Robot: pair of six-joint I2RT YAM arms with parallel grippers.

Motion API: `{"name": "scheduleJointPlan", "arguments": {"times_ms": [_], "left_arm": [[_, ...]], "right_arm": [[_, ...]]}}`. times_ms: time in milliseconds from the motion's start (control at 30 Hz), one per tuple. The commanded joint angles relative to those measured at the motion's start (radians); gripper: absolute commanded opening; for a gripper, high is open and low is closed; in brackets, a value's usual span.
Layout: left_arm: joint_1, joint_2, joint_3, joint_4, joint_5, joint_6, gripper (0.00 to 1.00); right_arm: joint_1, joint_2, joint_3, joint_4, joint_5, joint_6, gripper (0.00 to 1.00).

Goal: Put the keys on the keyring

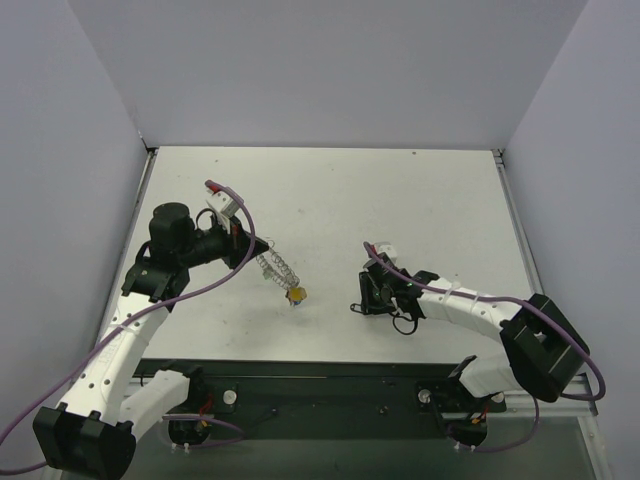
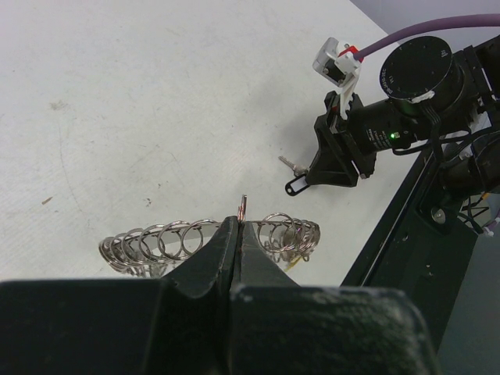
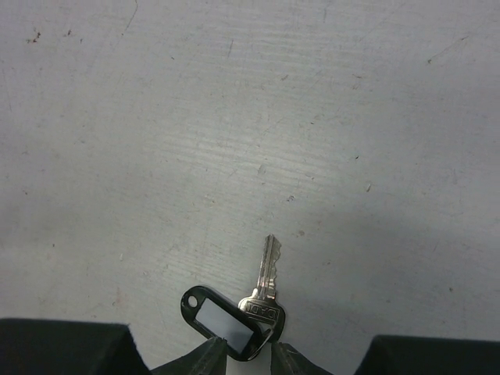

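L claw [image 2: 238, 226] is pressed tight together, pinching the wire of the keyring [image 2: 187, 238] right at its tips. The coil fans out to both sides of the tips and hangs off the counter [image 1: 400, 200]. From above, the ring [image 1: 277, 266] trails away from the L claw [image 1: 248, 252] twd the R arm. A yellow-headed key [image 1: 297, 294] dangles at its far end, well out past the tips.

R claw [image 3: 250, 351] sits low over the counter, apart from the ring, closed in on a black-tag key [image 3: 268, 273]. The key's head and one end of the black tag [image 3: 221, 316] sit btwn the tips. The metal blade pokes straight out ahead of the claw, and the tag angles off to its left. Whether the blade rests on the counter, can't tell. In the L wrist view the R claw [image 2: 306, 176] shows across from the ring, with key and tag sticking out of its tips.
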Motion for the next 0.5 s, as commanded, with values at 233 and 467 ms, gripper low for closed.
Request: {"name": "scheduleJointPlan", "arguments": {"times_ms": [233,467], "left_arm": [[0.004,-0.024,0.012,0.084,0.029,-0.003,0.00],[0.005,-0.024,0.012,0.084,0.026,0.000,0.00]], "right_arm": [[-0.013,0.037,0.000,-0.012,0.042,0.025,0.23],[-0.016,0.003,-0.006,-0.006,0.037,-0.016,0.00]]}}
